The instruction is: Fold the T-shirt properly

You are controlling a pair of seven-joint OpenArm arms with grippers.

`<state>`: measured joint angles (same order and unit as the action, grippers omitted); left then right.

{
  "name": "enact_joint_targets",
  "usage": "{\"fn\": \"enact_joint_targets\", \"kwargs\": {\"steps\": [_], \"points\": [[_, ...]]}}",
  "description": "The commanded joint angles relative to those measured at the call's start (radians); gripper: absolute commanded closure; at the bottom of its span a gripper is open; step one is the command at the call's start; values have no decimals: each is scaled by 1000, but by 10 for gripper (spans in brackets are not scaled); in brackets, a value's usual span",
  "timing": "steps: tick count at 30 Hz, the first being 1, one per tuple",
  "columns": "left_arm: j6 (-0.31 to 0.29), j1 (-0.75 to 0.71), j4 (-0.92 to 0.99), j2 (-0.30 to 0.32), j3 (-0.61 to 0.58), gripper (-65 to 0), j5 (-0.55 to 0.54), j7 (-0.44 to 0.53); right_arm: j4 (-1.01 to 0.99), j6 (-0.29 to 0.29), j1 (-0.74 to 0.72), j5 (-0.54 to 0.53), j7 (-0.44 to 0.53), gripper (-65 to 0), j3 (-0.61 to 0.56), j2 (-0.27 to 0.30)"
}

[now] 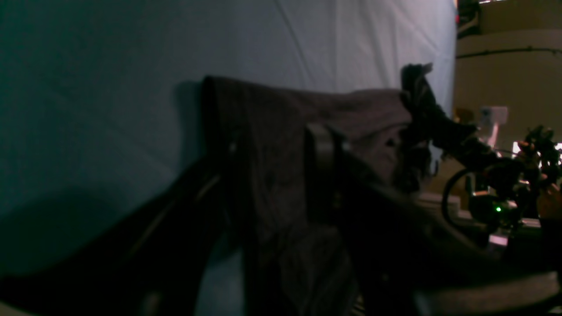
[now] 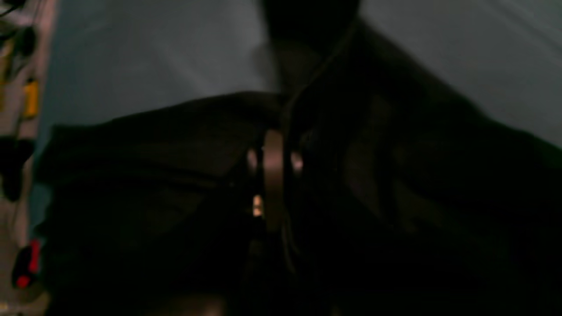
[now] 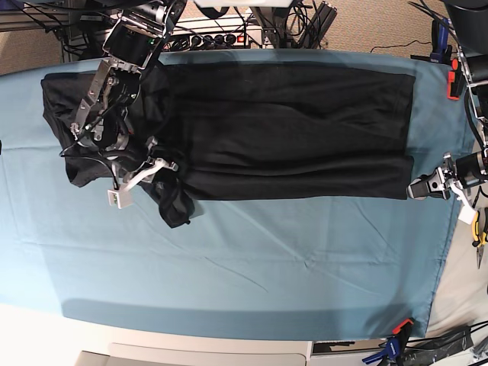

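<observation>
So I've got the T-shirt (image 3: 282, 130) spread across the far half of the table cloth (image 3: 229, 267), long way running left to right, and I'm at both ends of it. My right gripper (image 3: 169, 165) is at the left end in the base view, raised over the bunched bit near the sleeve, jaws together; my wrist view shows dark fabric all round the finger, so I'd say I'm pinching cloth there. My left gripper (image 3: 419, 187) is at the near right corner of the shirt, and in that wrist view the finger (image 1: 322, 149) has cloth beneath it, so it looks part open above the hem.

Tip for this step, as I see it: lift both ends together and keep the shirt taut between them, otherwise the middle sags and the fold creases. The left end is already rumpled, so I'd go slow there and check I've got only one layer.

Containers: none here, just shirt on cloth.
</observation>
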<state>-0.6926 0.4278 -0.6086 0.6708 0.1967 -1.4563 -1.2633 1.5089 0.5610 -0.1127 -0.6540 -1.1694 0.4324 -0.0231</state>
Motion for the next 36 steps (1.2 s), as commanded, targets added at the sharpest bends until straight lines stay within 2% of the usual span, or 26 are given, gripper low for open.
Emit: {"fn": "enact_joint_targets", "kwargs": {"steps": [1, 5, 11, 16, 21, 27, 36], "points": [[-6, 26, -14, 25, 3, -211, -27, 7, 14, 32, -18, -55, -3, 0, -2, 4], [-6, 26, -14, 25, 3, -211, -27, 7, 15, 103, -17, -197, -90, 0, -3, 5], [-6, 26, -14, 24, 3, -211, -27, 7, 18, 137, -17, -304, -190, 0, -74, 49], [-6, 26, -14, 24, 3, -211, -27, 7, 49, 137, -17, -306, -217, 0, -154, 99], [-6, 26, -14, 24, 3, -211, -27, 7, 86, 137, -17, -306, -227, 0, -184, 121], [-6, 24, -14, 24, 3, -210, -27, 7, 193, 137, 5, -307, -227, 0, -184, 123], [-6, 24, -14, 24, 3, -210, -27, 8, 356, 137, 161, -307, -227, 0, -184, 123]]}}
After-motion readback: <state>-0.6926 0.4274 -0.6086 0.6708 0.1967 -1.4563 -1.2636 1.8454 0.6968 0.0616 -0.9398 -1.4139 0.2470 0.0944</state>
